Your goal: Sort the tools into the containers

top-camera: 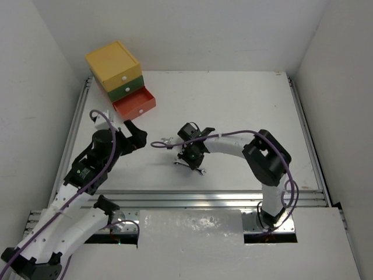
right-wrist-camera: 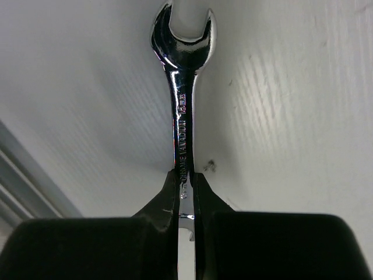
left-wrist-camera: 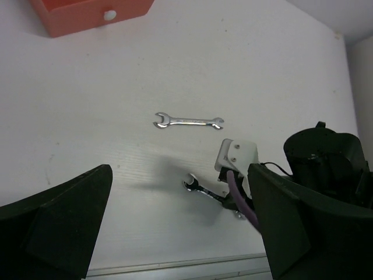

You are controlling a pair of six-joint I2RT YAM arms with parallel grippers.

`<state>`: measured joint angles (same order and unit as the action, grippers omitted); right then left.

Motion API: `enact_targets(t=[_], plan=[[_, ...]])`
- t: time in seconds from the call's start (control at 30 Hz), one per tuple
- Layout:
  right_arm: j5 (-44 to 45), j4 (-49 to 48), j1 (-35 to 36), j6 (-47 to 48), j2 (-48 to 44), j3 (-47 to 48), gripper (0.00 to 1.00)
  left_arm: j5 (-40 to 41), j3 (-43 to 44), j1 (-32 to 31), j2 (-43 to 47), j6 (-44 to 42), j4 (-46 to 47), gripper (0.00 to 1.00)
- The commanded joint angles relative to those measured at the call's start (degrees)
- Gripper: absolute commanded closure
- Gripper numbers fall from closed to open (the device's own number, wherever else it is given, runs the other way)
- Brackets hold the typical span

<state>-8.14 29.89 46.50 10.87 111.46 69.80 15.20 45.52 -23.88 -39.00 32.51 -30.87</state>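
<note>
Three stacked drawers stand at the back left: yellow [top-camera: 112, 60] on top, green [top-camera: 125, 87] in the middle, orange-red [top-camera: 135, 104] at the bottom, sticking out furthest. My right gripper [top-camera: 191, 158] is shut edge-on on the shank of a silver open-end wrench [right-wrist-camera: 182, 116], low over the table middle. This wrench also shows in the left wrist view [left-wrist-camera: 201, 189]. A second silver wrench [left-wrist-camera: 188, 121] lies flat just beyond it, seen faintly from above [top-camera: 169, 142]. My left gripper [top-camera: 135, 135] is open and empty, near the orange-red drawer [left-wrist-camera: 76, 14]. No knife or screwdrivers are in view.
Aluminium rails run along the table's left [top-camera: 74, 125], right [top-camera: 306, 128] and near [top-camera: 204, 195] edges. White walls enclose the back and both sides. The right arm's purple cable [top-camera: 233, 134] loops over the middle of the table.
</note>
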Motion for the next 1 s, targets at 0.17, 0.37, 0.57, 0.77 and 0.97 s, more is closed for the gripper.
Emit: enact_targets(t=[0.17,0.37,0.57,0.77,0.97], plan=[[-3.7,-12.0,-1.2,-18.9,-14.1,-4.9,1.00,-11.9,-16.3,0.3,9.4,12.0,23.3,0.00],[-7.0,-16.5,-1.2,-25.3,-21.4,-8.1,1.00,-21.0,-26.1,0.2,6.2,20.1,43.1,0.00],[-15.8,-28.5,-1.1,-32.7,-29.4,-13.1,1.00,-26.4,-28.8,0.1,-0.4,25.8,59.2,0.07],[-18.1,-29.5,-0.6,-34.3,-31.1,-11.1,1.00,-28.7,-25.6,-0.6,-7.3,26.9,60.6,0.25],[-18.3,-29.6,-0.2,-35.1,-30.1,-9.1,1.00,-30.9,-23.1,-1.7,-11.2,26.9,62.4,0.67]])
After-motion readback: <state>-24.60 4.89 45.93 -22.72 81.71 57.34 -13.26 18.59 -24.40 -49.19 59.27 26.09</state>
